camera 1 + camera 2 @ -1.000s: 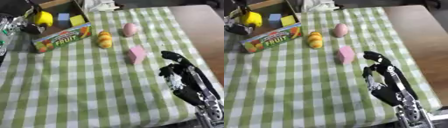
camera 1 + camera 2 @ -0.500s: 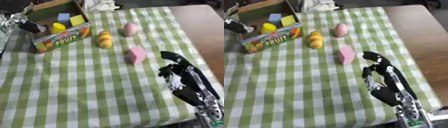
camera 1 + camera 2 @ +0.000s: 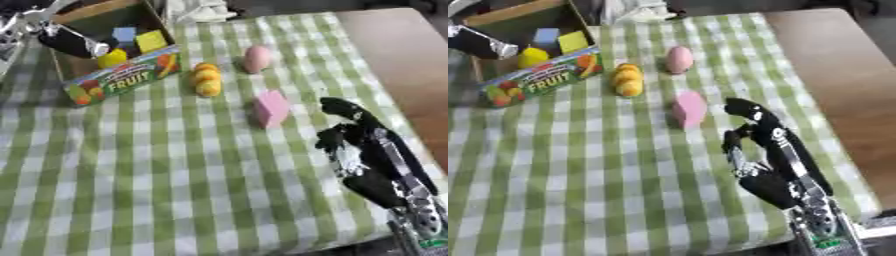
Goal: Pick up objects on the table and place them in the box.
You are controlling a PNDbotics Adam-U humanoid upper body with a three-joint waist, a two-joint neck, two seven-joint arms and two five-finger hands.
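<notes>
The box (image 3: 118, 82) sits at the far left of the worktop (image 3: 175, 190) — an open carton with a bright front panel printed "FRUIT" and pictures of fruit on it. Inside it lie a yellow rounded piece (image 3: 112, 58), a blue block (image 3: 125, 34) and a yellow block (image 3: 150, 41), all close together near the front wall. Just right of the box, on the green-and-white checked cloth (image 3: 131, 150), sits a yellow-orange lumpy object (image 3: 207, 80), a stack of rounded bumps. Beyond it to the right lies a pale pink egg-shaped object (image 3: 256, 58), and nearer the camera a pink block (image 3: 271, 108), apart from both.

The left hand (image 3: 74, 44) hangs over the box's left side, black with silver at the wrist — its fingers look released, nothing gripped in them, tips just beside the yellow rounded piece. The right hand (image 3: 363, 145) hovers above the cloth near the right edge, close to the pink block but not touching it, fingers loosely bent and holding nothing. At the far edge, just right of the box's far corner, lies a crumpled white thing (image 3: 197, 9). Bare brown worktop shows to the right of the cloth.
</notes>
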